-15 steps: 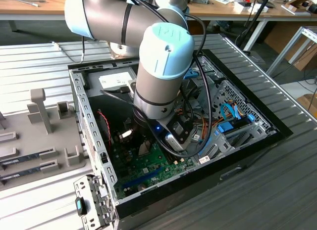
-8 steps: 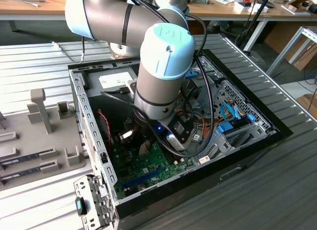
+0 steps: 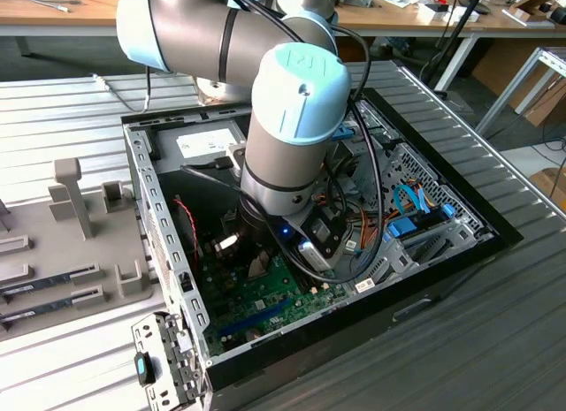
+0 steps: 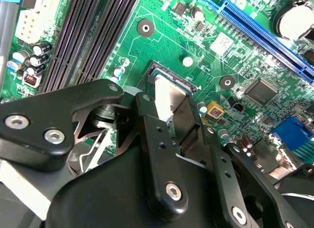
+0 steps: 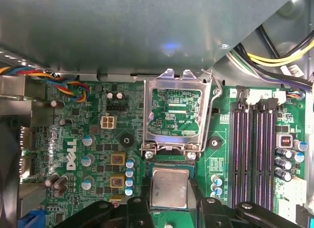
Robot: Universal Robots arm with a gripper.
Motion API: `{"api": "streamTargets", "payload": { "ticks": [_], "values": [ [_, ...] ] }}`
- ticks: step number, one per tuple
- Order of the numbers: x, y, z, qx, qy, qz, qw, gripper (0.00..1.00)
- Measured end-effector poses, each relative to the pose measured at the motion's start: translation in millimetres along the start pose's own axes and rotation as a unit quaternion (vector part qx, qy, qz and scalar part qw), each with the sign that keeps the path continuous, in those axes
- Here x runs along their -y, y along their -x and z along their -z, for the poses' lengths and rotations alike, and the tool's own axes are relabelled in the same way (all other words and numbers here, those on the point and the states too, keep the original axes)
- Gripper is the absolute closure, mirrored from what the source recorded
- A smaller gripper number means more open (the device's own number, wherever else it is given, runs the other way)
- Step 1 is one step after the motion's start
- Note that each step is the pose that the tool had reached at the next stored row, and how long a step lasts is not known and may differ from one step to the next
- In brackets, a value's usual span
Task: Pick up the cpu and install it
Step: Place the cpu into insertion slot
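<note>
The arm [image 3: 292, 119] reaches down into an open case [image 3: 159, 208] that lies flat near the middle of the ribbed counter [image 3: 495, 323], with a grey tray [image 3: 80, 252] just off the case toward the exterior view's left. Inside, the gripper [image 5: 170, 190] is clamped on the cpu [image 5: 170, 188] — its black fingers [image 5: 146, 196] press the chip's two opposite edges, and the silvery top shows between them. In the second wrist view the same grip shows: the gripper [image 4: 169, 103] holds the cpu [image 4: 168, 96] directly over the dark socket [image 4: 169, 73] on the green board [image 4: 235, 56]. Whether the chip already rests in the socket or hangs just above it, I cannot tell. The metal load plate [image 5: 174, 88] stands swung up, just beyond the cpu, with its wire lever [image 5: 212, 115] raised beside it. The socket sits in the board's middle, away from its edges — the dark memory slots [image 5: 255, 144] run along one side of it.
</note>
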State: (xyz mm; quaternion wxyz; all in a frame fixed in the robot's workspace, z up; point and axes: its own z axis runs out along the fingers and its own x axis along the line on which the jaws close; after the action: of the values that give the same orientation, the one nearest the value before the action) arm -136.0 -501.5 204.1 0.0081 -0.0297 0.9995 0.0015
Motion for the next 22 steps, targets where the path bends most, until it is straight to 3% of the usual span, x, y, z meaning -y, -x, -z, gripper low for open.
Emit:
{"api": "streamTargets", "payload": {
  "ticks": [8,13,22],
  "values": [
    [0.2,2.1,2.4,-0.0003,0.0004,0.015,0.99989,0.60],
    [0.4,4.8,2.5,-0.0017,0.0004,0.017,0.99986,0.60],
    [0.2,3.3,2.5,-0.0016,0.0003,0.011,0.99994,0.59]
  ]
}}
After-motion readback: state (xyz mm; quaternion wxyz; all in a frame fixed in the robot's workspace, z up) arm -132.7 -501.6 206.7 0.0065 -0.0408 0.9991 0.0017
